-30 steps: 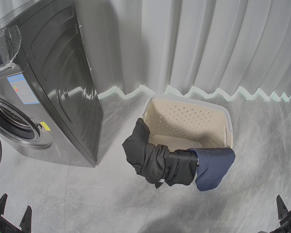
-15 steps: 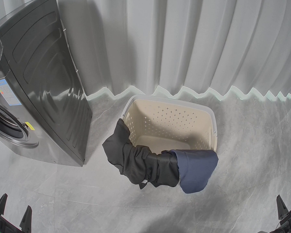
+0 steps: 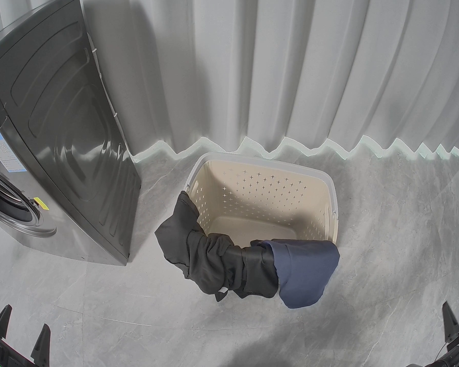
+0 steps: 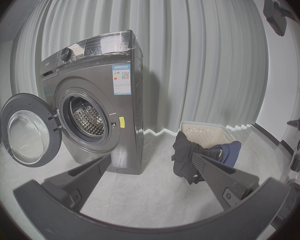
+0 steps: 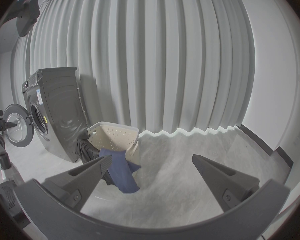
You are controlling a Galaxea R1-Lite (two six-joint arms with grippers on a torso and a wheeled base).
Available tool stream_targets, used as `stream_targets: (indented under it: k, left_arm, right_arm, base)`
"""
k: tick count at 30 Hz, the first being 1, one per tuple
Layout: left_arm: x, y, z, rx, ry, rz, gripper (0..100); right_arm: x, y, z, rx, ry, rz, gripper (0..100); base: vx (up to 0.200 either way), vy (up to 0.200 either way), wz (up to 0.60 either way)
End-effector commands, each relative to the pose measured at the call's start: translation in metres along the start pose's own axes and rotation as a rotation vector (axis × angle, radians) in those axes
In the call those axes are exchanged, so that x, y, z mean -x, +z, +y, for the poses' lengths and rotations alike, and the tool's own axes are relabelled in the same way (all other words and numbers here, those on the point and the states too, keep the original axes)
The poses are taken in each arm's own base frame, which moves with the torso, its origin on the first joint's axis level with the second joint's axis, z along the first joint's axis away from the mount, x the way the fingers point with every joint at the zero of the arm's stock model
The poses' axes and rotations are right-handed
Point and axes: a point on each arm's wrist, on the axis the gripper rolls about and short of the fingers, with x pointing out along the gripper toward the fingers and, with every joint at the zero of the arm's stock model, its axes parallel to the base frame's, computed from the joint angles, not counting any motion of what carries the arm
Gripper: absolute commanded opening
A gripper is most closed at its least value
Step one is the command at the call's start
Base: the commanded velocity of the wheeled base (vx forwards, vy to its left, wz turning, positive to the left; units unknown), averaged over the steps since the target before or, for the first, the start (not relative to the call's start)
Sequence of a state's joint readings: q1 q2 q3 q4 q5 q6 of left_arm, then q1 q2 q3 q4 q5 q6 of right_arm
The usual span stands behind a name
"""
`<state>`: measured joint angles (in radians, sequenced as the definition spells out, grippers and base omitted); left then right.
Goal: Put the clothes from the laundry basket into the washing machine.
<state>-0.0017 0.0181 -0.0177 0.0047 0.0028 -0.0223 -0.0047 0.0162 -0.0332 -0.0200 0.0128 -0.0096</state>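
Beige laundry basket [image 3: 270, 189] stands on grey floor [image 3: 382, 230], near foot of white curtain [image 3: 290, 52], right of washing machine [image 3: 61, 143] and apart from it.

Black garment [image 3: 214, 261] draped over basket's near rim and left corner, hanging outside. Blue garment [image 3: 301, 273] draped over near rim at right corner, touching black one.

Machine's round door [image 4: 30, 130] swung open, drum [image 4: 86, 117] exposed.

Left gripper [image 4: 150, 157] low at near left, fingers apart, empty. Right gripper [image 5: 151, 157] low at near right, fingers apart, empty. Both well apart from basket.
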Motion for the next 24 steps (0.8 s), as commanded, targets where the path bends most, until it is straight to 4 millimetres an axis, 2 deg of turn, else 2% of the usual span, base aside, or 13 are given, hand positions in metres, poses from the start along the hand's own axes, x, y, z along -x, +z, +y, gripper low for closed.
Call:
stream_targets:
  k: [1,2,3,7,8,9,14,17,20,24]
  left_arm:
    - [0.0,-0.004,0.0,0.001,-0.001,-0.002,100]
    - [0.0,-0.004,0.0,0.001,-0.001,-0.002,100]
    - [0.0,-0.004,0.0,0.001,0.0,-0.002,100]
    - [0.0,-0.004,0.0,0.001,-0.001,-0.002,100]
    - [0.0,-0.004,0.0,0.001,-0.001,-0.002,100]
    - [0.0,-0.004,0.0,0.001,-0.001,-0.002,100]
    - [0.0,-0.004,0.0,0.001,-0.001,-0.002,100]
    - [0.0,-0.004,0.0,0.001,-0.001,-0.002,100]
    - [0.0,-0.004,0.0,0.001,-0.001,-0.002,100]
    - [0.0,-0.004,0.0,0.002,-0.001,-0.002,100]
  right_arm:
    - [0.009,0.05,-0.001,0.002,0.008,-0.115,100]
    - [0.009,0.05,-0.001,0.002,0.008,-0.115,100]
    - [-0.005,0.057,-0.001,0.001,0.032,-0.009,100]
    - [-0.039,0.049,0.001,-0.033,0.124,0.251,100]
    - [-0.042,0.048,0.002,-0.037,0.128,0.269,100]
    - [-0.059,0.046,0.003,-0.059,0.133,0.351,100]
    - [-0.101,0.045,0.005,-0.097,0.134,0.461,100]
    - [-0.13,0.037,0.009,-0.157,0.134,0.524,100]
    - [-0.145,0.027,0.015,-0.186,0.155,0.58,100]
    - [-0.154,0.014,0.023,-0.202,0.189,0.646,100]
  base:
    - [0.0,0.0,0.0]
    - [0.0,0.0,0.0]
    - [0.0,0.0,0.0]
    - [0.0,0.0,0.0]
    - [0.0,0.0,0.0]
    - [0.0,0.0,0.0]
    - [0.0,0.0,0.0]
    - [0.0,0.0,0.0]
    - [0.0,0.0,0.0]
    - [0.0,0.0,0.0]
